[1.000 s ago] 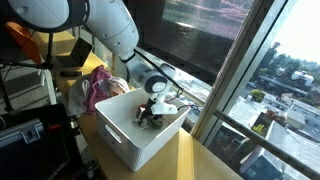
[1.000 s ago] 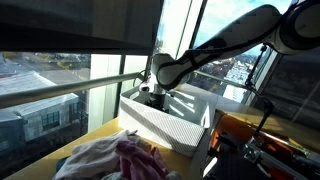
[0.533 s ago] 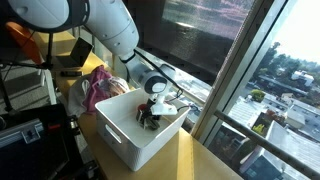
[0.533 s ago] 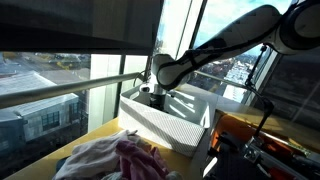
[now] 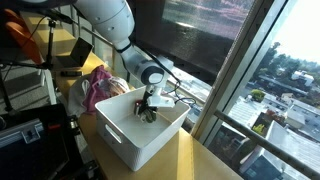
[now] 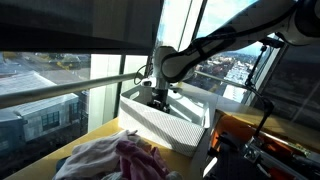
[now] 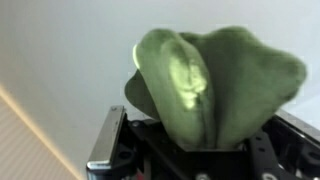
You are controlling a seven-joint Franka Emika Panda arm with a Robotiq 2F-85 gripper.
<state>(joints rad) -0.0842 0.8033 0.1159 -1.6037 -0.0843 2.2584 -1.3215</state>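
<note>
My gripper (image 5: 150,109) is down inside a white plastic bin (image 5: 122,142) by the window. It is shut on a dark green soft cloth item (image 7: 218,82), which bulges out from between the black fingers (image 7: 112,150) in the wrist view. The bunched cloth fills the middle of that view, with the bin's pale inner wall behind it. In an exterior view the green cloth (image 5: 149,112) hangs just under the gripper, low in the bin. In the opposite exterior view the gripper (image 6: 157,99) dips behind the bin's wall (image 6: 176,129), and the cloth is hidden.
A heap of pink and white clothes (image 5: 93,88) lies on the wooden table beside the bin (image 6: 122,160). The window glass and its rail (image 5: 190,88) stand just behind the bin. Orange and black equipment (image 6: 250,140) crowds the table's other side.
The jaws have gone from open to shut on the green cloth. The wrist has turned more upright over the bin and the forearm has swung higher.
</note>
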